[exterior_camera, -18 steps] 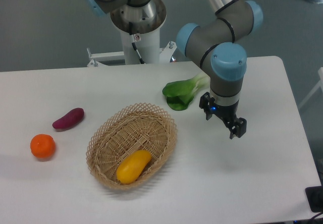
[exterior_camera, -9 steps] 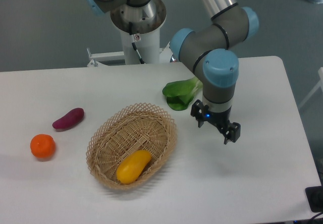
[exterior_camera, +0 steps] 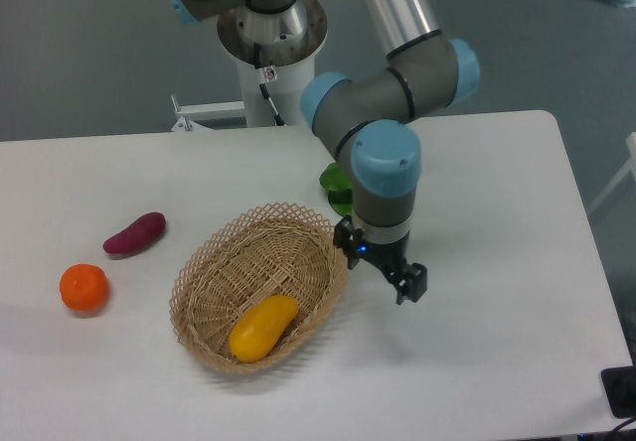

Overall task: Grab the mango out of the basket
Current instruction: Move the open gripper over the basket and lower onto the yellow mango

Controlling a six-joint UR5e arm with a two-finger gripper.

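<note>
A glossy yellow-orange mango (exterior_camera: 262, 327) lies in the near part of the tan wicker basket (exterior_camera: 219, 262), which sits at the middle of the white table. My gripper (exterior_camera: 382, 269) hangs just right of the basket's right rim, above the table, pointing down. Its two dark fingers stand apart with nothing between them, so it is open. The mango is to the lower left of the gripper, untouched.
A purple sweet potato (exterior_camera: 135, 233) and an orange tangerine (exterior_camera: 83, 288) lie on the table left of the basket. A green leafy vegetable (exterior_camera: 334, 185) sits behind the basket, mostly hidden by my arm. The robot's base (exterior_camera: 268, 54) stands at the table's far edge.
My gripper has travelled left and slightly toward the front, from the right side of the table to the basket's right rim. The arm now covers most of the green vegetable. Nothing else moved.
</note>
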